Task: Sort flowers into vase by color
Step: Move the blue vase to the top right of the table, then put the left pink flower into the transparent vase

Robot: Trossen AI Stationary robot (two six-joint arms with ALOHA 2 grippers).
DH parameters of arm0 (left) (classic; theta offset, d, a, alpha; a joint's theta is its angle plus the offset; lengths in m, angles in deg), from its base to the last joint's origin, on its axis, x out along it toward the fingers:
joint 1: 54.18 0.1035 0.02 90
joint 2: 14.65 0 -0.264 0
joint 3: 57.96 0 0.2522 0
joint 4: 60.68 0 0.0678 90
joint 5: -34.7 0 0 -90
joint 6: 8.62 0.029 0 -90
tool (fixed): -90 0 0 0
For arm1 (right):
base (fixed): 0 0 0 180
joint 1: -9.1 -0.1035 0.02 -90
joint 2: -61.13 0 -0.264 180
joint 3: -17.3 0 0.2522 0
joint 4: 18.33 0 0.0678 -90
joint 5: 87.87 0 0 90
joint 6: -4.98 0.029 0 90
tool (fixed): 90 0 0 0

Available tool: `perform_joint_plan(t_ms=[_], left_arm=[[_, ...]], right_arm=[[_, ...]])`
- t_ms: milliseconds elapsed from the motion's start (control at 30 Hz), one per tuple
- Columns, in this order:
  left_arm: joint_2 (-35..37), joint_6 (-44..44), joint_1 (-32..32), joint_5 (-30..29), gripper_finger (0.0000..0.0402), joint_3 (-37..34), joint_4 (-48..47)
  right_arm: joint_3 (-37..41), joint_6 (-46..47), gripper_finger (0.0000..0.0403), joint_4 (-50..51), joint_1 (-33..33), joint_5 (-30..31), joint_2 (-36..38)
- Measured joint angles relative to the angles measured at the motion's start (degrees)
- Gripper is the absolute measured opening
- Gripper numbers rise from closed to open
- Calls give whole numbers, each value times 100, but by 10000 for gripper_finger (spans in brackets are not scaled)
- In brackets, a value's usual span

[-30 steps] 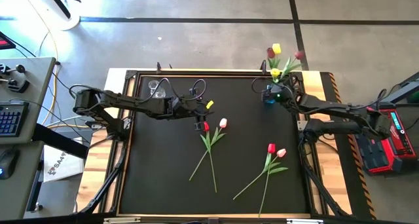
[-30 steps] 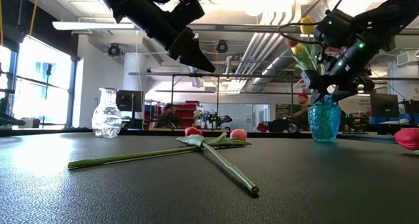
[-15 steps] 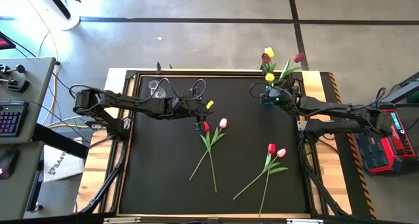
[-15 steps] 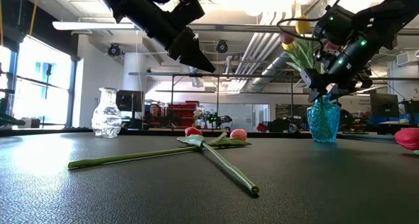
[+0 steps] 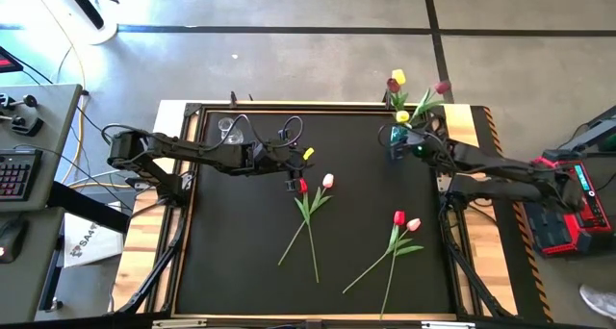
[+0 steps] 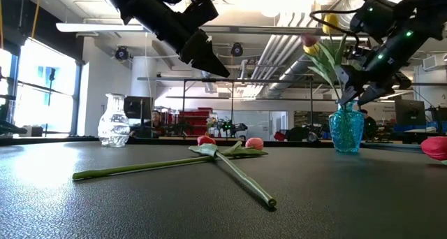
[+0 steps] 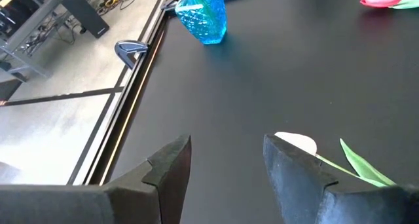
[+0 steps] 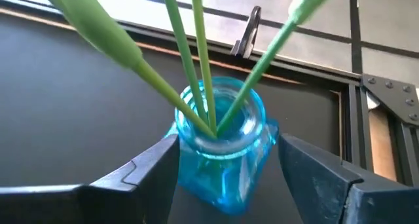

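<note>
The right gripper (image 8: 226, 178) reaches to the desk's (image 5: 241, 233) one o'clock corner, jaws spread beside the blue vase (image 5: 397, 142), which holds four flowers (image 5: 404, 98). The left gripper (image 5: 292, 183) hangs near centre, jaws spread, above four tulips (image 5: 313, 206) lying flat. A clear vase (image 6: 113, 120) stands at eleven o'clock.

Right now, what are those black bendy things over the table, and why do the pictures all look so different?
They are two robot arms, each ending in a two-finger pincer. One camera looks straight down, one sits at table height, and one rides on each wrist. The left pincer hangs open over the black table, holding nothing. The right pincer is open, its fingers on either side of the blue vase, which has tulips standing in it. Four more tulips lie in two pairs on the table: one pair in the middle, the other nearer the right arm. An empty clear glass vase waits by the left arm.
</note>
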Motion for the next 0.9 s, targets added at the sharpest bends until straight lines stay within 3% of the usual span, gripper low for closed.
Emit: perform_joint_plan(t_ms=[200,433,700,900], left_arm=[[0,2,-1,0,179,0,0],[0,46,0,2,179,0,0],[0,48,-3,24,169,0,-25],[0,-204,-11,24,166,0,-89]], right_arm=[[-2,4,246,392,7,-375,362],[-4,455,245,851,-86,-2378,542],[-4,1053,219,738,-1025,-2383,558],[-4,1786,193,285,-2134,-2153,553]])
